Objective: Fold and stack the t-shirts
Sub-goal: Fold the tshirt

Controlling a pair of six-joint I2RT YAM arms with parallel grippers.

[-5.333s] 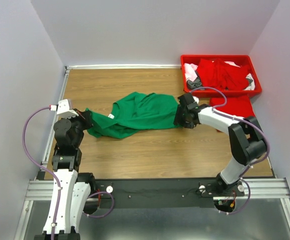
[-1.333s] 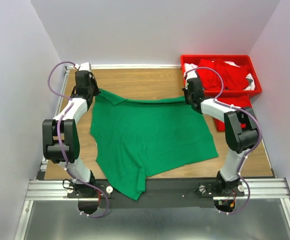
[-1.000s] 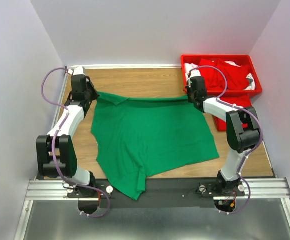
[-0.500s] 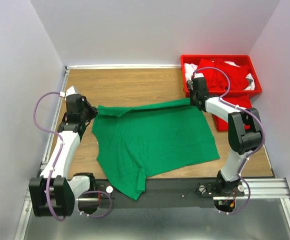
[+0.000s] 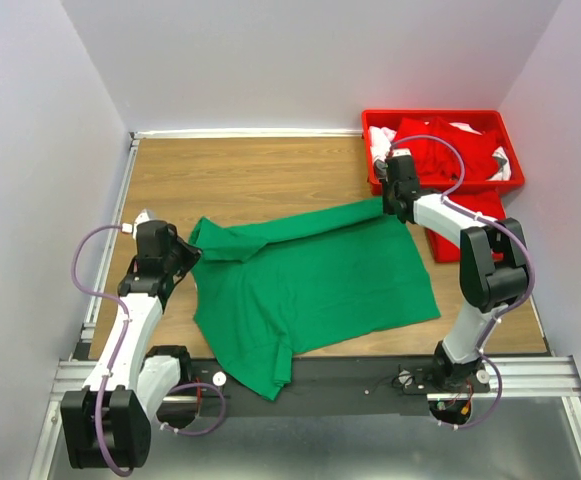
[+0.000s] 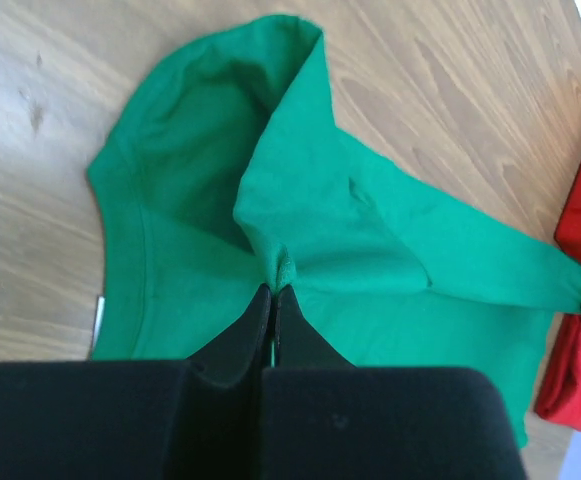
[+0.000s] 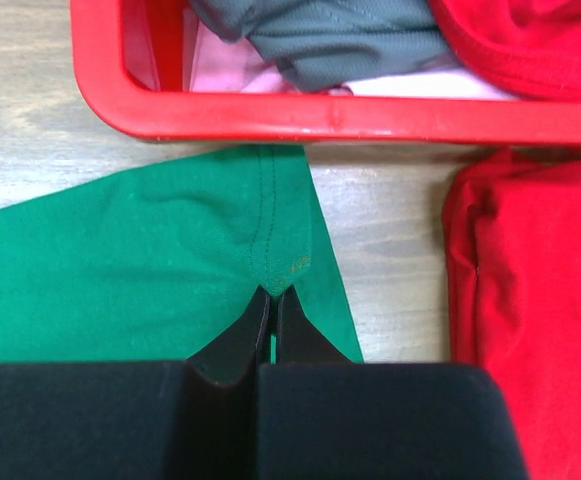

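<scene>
Green t-shirt (image 5: 310, 285) lies spread over centre of the table (image 5: 270, 170). One flap hangs off the near edge at bottom centre of the top view.

Left gripper (image 6: 273, 290), mid-left of the top view, is pinched tight on a bunched fold of the green cloth. Beside the pinch is a round opening; can't tell neck from sleeve.

Right gripper (image 7: 273, 296), upper right, is clamped on a stitched seam at the shirt's far corner, just short of the red bin (image 7: 270, 115).

Handling, prob.: light, limp cotton w/ no stiffness. It sags and creases wherever unsupported and slides easily on wood. Best hold looks like seams, hems or corners, where doubled cloth gives the fingers bite; a mid-panel pinch would only bunch it.

The held edge makes the long line, running lower left to upper right, w/ a strip turned over along it. The body spreads toward the bottom of the frame.

A red t-shirt (image 5: 470, 212) sits right of that corner. More clothes are heaped in the bin at top right.
</scene>
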